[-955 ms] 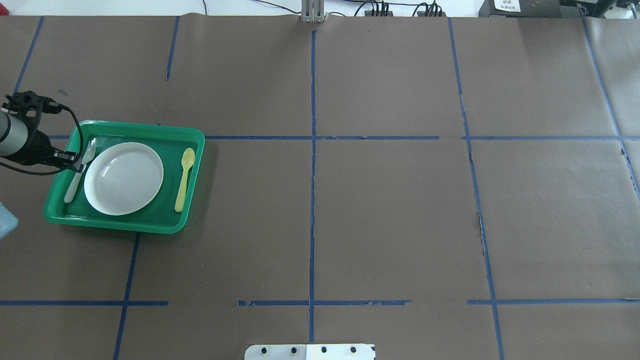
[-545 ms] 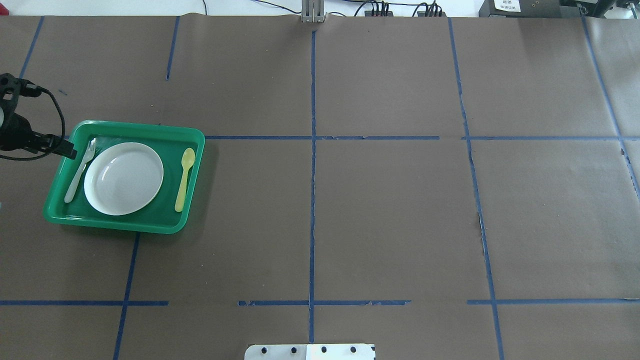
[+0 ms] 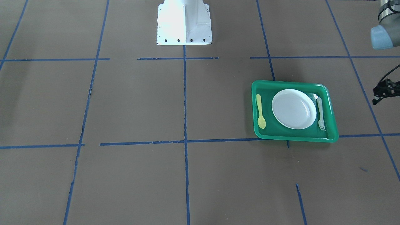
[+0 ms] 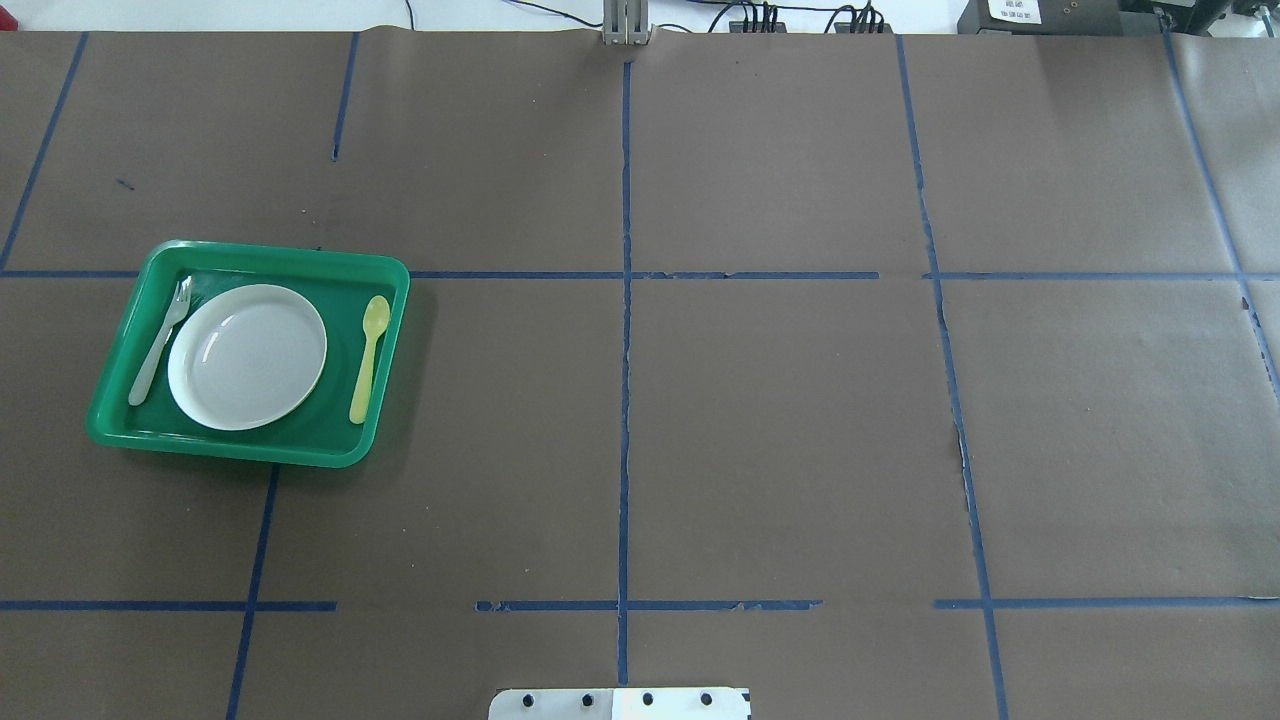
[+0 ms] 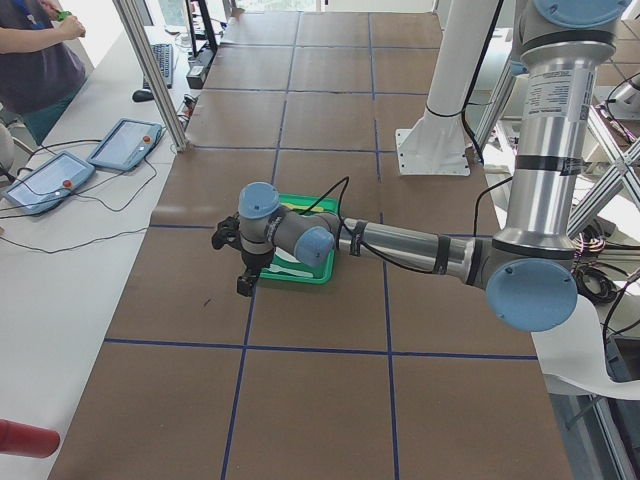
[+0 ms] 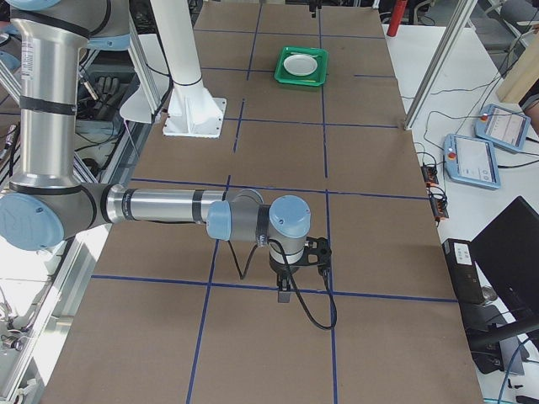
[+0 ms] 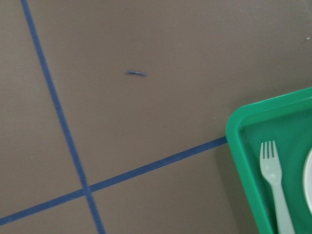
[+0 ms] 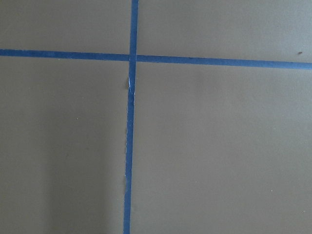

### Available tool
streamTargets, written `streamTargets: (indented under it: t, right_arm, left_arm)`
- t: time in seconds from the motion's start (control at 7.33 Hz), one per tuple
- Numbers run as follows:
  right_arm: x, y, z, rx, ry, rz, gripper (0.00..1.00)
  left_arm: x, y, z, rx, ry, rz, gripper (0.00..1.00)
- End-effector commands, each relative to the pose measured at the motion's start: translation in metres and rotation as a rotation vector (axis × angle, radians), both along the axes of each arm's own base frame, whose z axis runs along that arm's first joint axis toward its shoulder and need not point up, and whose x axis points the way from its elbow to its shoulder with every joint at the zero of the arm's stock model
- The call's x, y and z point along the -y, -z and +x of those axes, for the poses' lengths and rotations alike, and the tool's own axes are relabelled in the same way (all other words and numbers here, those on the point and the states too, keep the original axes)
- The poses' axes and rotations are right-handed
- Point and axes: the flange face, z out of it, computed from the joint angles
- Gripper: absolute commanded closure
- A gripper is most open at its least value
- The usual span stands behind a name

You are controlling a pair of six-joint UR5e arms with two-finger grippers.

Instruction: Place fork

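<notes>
A: Two grippers work here. What is their state?

B: The left gripper [image 5: 243, 284] hangs above the brown surface [image 4: 800, 400], just outside the green tray [image 4: 280, 252]. Whether it is open or closed, I cannot tell. The right gripper [image 6: 284, 293] hangs near a blue tape line [image 8: 129, 170], well apart from the tray, and its state I cannot tell either.

A: And where is the fork?

B: The fork [image 4: 158, 343] lies flat in the tray, apart from both grippers. It is just beside the white plate [image 4: 247, 357], on the robot's left of it, and its tines point away from the robot. The yellow spoon [image 4: 368, 360] lies on the plate's other side.
</notes>
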Motion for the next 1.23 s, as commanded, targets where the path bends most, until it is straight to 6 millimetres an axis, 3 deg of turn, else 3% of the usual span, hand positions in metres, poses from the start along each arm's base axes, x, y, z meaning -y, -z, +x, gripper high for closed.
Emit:
streamTargets:
  t: [0.0, 0.14, 0.27, 0.41, 1.09]
  right_arm:
    - [0.0, 0.0, 0.0, 0.0, 0.0, 0.0, 0.0]
    - [0.0, -0.001, 0.0, 0.0, 0.0, -0.001, 0.0]
    - [0.0, 0.0, 0.0, 0.0, -0.001, -0.001, 0.0]
    - [0.0, 0.0, 0.0, 0.0, 0.0, 0.0, 0.0]
    - [0.0, -0.001, 0.0, 0.0, 0.0, -0.001, 0.0]
  left_arm:
    - [-0.016, -0.03, -0.096, 0.037, 0.054, -0.125, 0.0]
    - [-0.028, -0.039, -0.098, -0.063, 0.082, -0.242, 0.0]
    - [-0.055, -0.063, -0.097, -0.093, 0.098, -0.309, 0.0]
    - [-0.066, -0.076, -0.096, -0.096, 0.099, -0.336, 0.0]
    - [-0.074, -0.077, -0.108, -0.097, 0.126, -0.349, 0.0]
